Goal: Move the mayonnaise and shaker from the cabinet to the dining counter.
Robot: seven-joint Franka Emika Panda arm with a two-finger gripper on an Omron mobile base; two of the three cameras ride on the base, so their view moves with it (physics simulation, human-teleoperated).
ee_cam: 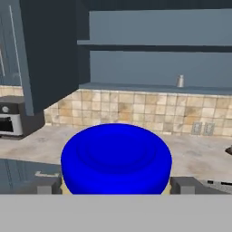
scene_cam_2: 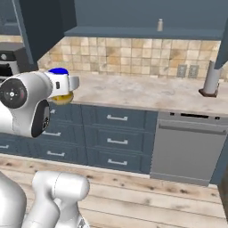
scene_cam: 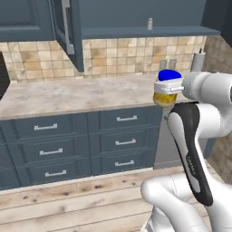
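Observation:
The mayonnaise (scene_cam: 166, 95) hangs in the air in front of the tiled counter, and my gripper (scene_cam: 166, 89) is shut on its sides. Its blue lid (ee_cam: 116, 156) sits between my two fingertips (ee_cam: 47, 186) in the hand view. From the right the jar (scene_cam_2: 61, 98) shows just past my wrist. The small grey shaker (scene_cam: 149, 23) (scene_cam_2: 160, 24) (ee_cam: 180, 81) stands upright on the bottom shelf of the cabinet (ee_cam: 136, 68), far above and behind the jar. The cabinet door (scene_cam: 68, 27) (ee_cam: 50, 50) hangs open to the left. The dining counter is out of view.
A marble-look counter (scene_cam: 77, 93) backed by tan tiles runs across, with blue-grey drawers (scene_cam: 118, 140) under it. A grey dishwasher front (scene_cam_2: 187, 147) is at the right, with a grey upright cylinder (scene_cam_2: 210, 80) above it. A dark appliance (ee_cam: 9, 120) stands at the counter's left end.

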